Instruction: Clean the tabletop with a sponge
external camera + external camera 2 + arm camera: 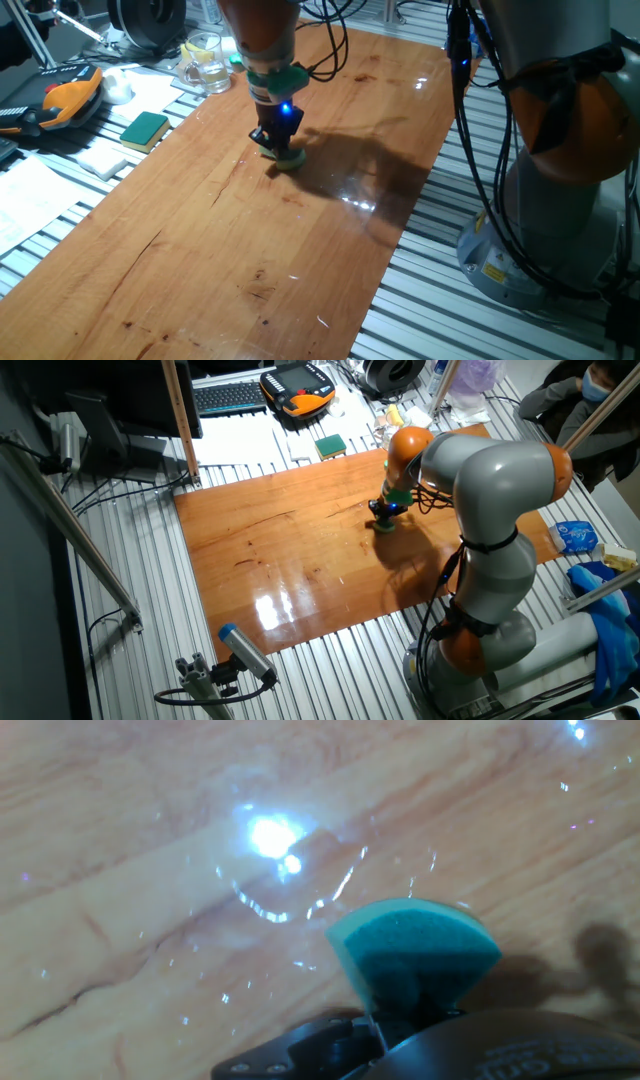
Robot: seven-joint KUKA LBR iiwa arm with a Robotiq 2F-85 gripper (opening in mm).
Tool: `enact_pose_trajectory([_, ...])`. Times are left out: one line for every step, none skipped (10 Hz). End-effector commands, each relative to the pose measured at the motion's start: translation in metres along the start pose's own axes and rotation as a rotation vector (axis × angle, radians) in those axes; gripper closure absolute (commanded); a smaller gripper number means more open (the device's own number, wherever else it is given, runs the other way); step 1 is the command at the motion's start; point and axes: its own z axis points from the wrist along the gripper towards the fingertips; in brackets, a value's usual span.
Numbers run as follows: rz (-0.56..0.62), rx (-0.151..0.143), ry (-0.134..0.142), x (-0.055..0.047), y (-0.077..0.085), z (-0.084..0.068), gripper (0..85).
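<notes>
Jaws: your gripper (277, 146) has its jaws clamped on the sponge (287, 157), pointing straight down.
Sponge: you see it pressed onto the worktop (230, 240), just above frame centre in one fixed view; in the hand view it fills the lower middle (415, 955).
Worktop: glossy, with wet streaks and glare beside the sponge.
Farther off: a flat green sponge (145, 129) lies off the board at upper left, with a glass jug (206, 62) beyond it.
</notes>
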Motion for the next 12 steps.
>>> enact_pose_trajectory([-0.007,0.014,-0.007,0.007,0.0,0.002,68.0])
enact_pose_trajectory([-0.014,0.024,-0.006,0.011,-0.001,0.002,68.0])
enact_pose_trajectory([-0.034,0.044,0.002,0.013,-0.004,0.002,68.0])
enact_pose_trajectory([-0.05,0.049,0.015,0.014,-0.009,0.002,68.0])
enact_pose_trajectory([-0.067,0.054,0.025,0.014,-0.015,0.002,68.0])
enact_pose_trajectory([-0.078,0.049,0.033,0.015,-0.022,0.002,68.0])
enact_pose_trajectory([-0.094,0.049,0.045,0.015,-0.029,0.0,68.0])
enact_pose_trajectory([-0.114,0.051,0.051,0.013,-0.039,-0.001,68.0])
enact_pose_trajectory([-0.133,0.056,0.046,0.01,-0.046,0.0,68.0])
enact_pose_trajectory([-0.148,0.051,0.041,0.006,-0.054,0.003,68.0])
enact_pose_trajectory([-0.165,0.045,0.033,0.0,-0.061,0.006,68.0])
enact_pose_trajectory([-0.177,0.038,0.037,-0.01,-0.068,0.006,68.0])
